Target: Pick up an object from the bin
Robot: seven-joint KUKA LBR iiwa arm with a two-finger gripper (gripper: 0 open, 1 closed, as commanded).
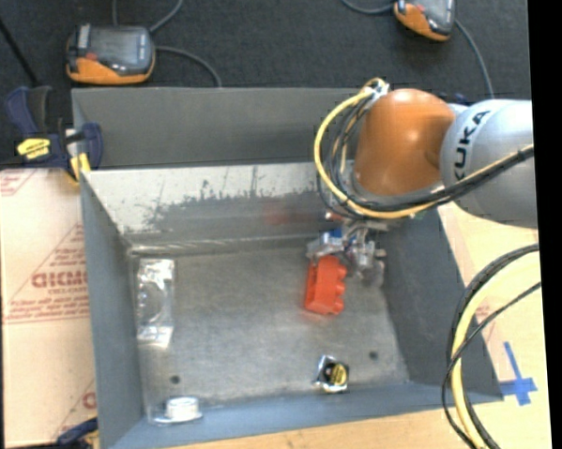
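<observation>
Nearest the lens, orange wrist cover (399, 152) ringed by yellow cables (329, 160), on the silver KUKA arm (489, 161) reaching in from the right. Below the cover, gripper (351, 251) low over the bin floor, right of centre and toward the back wall. Jaws spread or pressed together: cannot tell, metal parts bunched in shadow under the cover. Just beside the gripper, down and to the left: red plastic block (324, 287), boxy, lying slightly tilted on the floor, upper end right at the gripper; touching or not, unclear. Farther out, close to the front wall: small black-and-yellow item (331, 374), too small to name. Well apart, along the left side of the floor: crumpled clear plastic packet (155, 300). Tucked into the front left corner: white round cap (183, 409). Around everything, grey metal bin (257, 126), back wall scuffed and streaked.
</observation>
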